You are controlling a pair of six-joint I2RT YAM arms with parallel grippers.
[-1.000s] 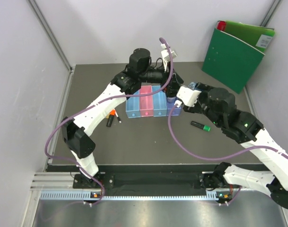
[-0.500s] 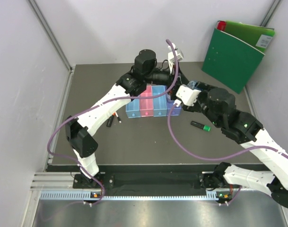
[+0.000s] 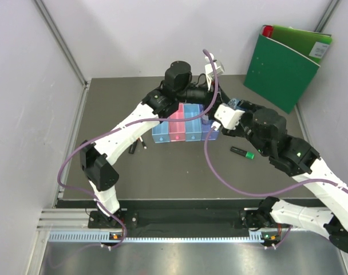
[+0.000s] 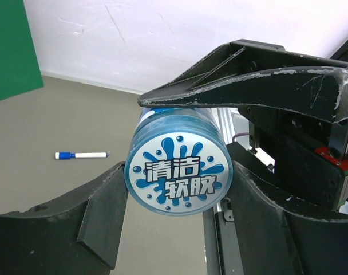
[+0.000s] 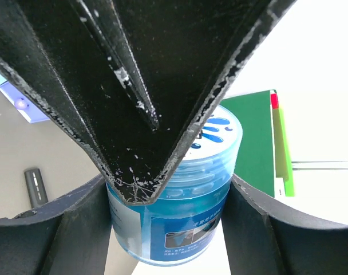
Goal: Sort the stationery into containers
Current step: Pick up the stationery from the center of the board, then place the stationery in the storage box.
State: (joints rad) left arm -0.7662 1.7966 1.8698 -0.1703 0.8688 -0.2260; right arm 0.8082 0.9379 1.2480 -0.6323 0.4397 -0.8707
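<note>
A round blue jar [image 4: 177, 172] with a printed lid is gripped from both sides at once. My left gripper [image 4: 177, 192] is shut on its lid end. My right gripper [image 5: 171, 215] is shut on its body [image 5: 180, 223]. Each wrist view shows the other gripper's finger lying across the jar. In the top view the left gripper [image 3: 207, 109] and right gripper [image 3: 216, 123] meet above the purple bin [image 3: 211, 135], hiding most of the jar. The row of bins, light blue [image 3: 160, 133], pink [image 3: 177, 129] and light blue [image 3: 192, 127], stands beside it. A green-capped marker [image 3: 242, 152] lies on the table.
A black marker [image 3: 132, 148] lies left of the bins, partly under my left arm. A thin white pen with a blue cap [image 4: 80, 155] lies on the table. The green binder [image 3: 288, 63] leans at the back right corner.
My left gripper has moved slightly right and closed on the jar held by my right gripper over the purple bin. The right arm has hardly moved.
</note>
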